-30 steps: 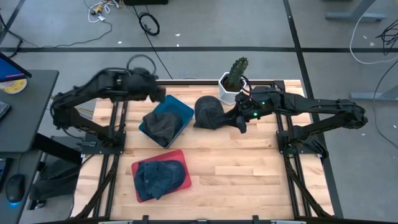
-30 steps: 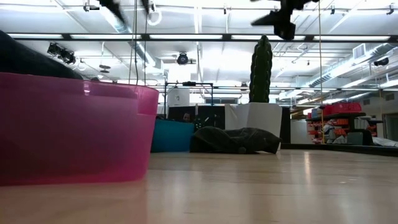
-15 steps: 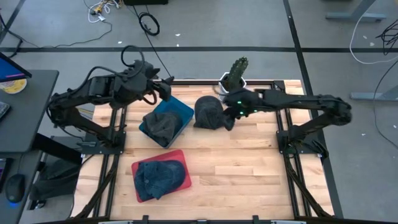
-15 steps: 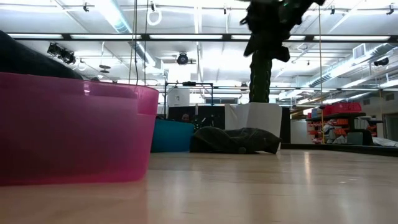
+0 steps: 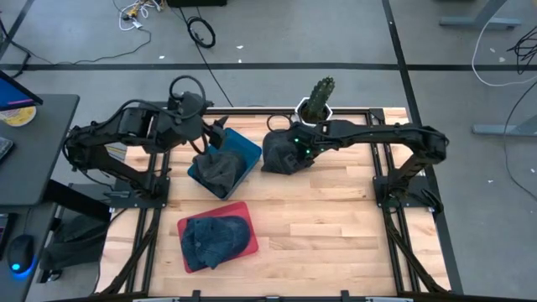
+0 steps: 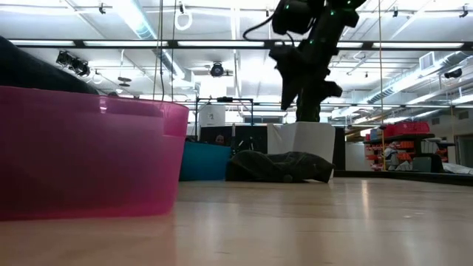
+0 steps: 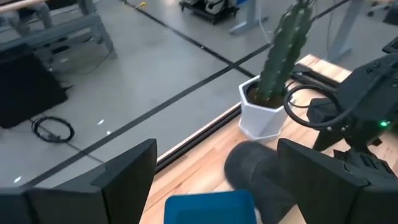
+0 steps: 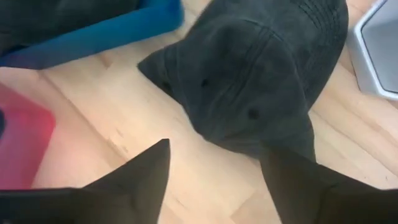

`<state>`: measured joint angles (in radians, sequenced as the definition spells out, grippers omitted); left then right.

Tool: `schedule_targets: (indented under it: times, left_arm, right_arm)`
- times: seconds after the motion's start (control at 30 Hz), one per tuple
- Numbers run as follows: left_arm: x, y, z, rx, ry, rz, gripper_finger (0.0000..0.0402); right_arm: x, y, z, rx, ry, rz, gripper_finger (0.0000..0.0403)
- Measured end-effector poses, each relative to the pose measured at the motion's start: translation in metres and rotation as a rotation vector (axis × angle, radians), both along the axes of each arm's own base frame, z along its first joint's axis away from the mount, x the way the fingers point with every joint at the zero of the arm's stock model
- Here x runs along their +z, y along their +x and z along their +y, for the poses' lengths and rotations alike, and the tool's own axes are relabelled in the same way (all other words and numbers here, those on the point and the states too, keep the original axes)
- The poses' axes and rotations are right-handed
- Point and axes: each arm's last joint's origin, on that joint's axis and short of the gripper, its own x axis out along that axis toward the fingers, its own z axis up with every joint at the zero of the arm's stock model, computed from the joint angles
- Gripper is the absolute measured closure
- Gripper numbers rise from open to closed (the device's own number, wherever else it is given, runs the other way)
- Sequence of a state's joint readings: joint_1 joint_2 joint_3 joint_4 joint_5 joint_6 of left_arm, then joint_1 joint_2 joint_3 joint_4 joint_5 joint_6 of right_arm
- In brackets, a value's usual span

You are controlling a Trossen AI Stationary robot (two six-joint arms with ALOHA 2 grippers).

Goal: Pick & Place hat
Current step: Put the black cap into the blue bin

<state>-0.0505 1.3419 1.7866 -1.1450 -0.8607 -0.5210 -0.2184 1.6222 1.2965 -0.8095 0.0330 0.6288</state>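
We are hovering right gripper (image 8: 211, 180), fingers spread, over dark hat (image 8: 249, 74) lying on table (image 5: 336, 218) just ahead. Approach step; next: lowering, pinching crown. Left gripper (image 7: 211, 180), spread, waiting above blue bin (image 5: 239, 151).

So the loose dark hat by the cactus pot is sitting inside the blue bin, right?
Not quite. The loose dark hat lies on the bare table beside the blue bin, as the high view shows; a different hat fills that bin.
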Motion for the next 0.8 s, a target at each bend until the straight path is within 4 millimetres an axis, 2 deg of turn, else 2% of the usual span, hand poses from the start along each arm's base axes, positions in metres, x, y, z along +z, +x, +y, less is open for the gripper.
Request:
schedule_targets:
  times: [0.2,0.33,0.53,0.8]
  left_arm:
    - [-0.001,-0.001,0.0,0.008,-0.008,0.01,0.0065]
    - [-0.002,-0.001,0.0,0.008,-0.008,0.011,0.0065]
    - [-0.002,-0.002,0.0,0.008,-0.007,0.023,0.0065]
    - [-0.002,-0.002,0.0,0.007,-0.005,0.026,0.0065]
  right_arm:
    - [-0.021,0.012,-0.009,-0.016,-0.03,0.041,0.0083]
    - [-0.039,0.019,-0.015,-0.043,-0.064,0.096,0.0062]
    - [-0.063,0.025,-0.018,-0.048,-0.043,0.166,0.0069]
    - [-0.095,0.033,-0.019,-0.041,-0.023,0.259,0.0107]
